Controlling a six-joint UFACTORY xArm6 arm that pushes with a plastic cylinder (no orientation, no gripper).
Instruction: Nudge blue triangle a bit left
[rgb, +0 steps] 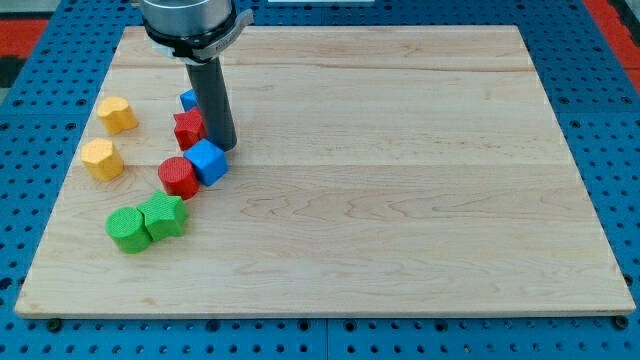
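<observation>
1. my tip (224, 148) sits on the surface (400, 180) in the upper left area, with the dark rod rising from it to the arm's housing at the top edge.
2. no fingers on this rig, only the rod, so there is no open or closed state to log.
3. blue triangle (187, 99): only a small blue corner shows, just left of the rod and mostly hidden behind it, near the top left corner. its shape cannot be confirmed from what shows.
4. red block (188, 128) lies just below that blue piece, touching the rod's left side; its shape is unclear.
5. blue cube (208, 161) lies just below and left of my tip, seemingly touching it.
6. red cylinder (178, 176) touches the blue cube's left side.
7. green star-like block (164, 216) and green cylinder (126, 229) lie side by side and touching, toward the lower left.
8. two yellow blocks near the left edge, well apart from my tip: upper yellow block (117, 114) and lower yellow block (101, 158).
</observation>
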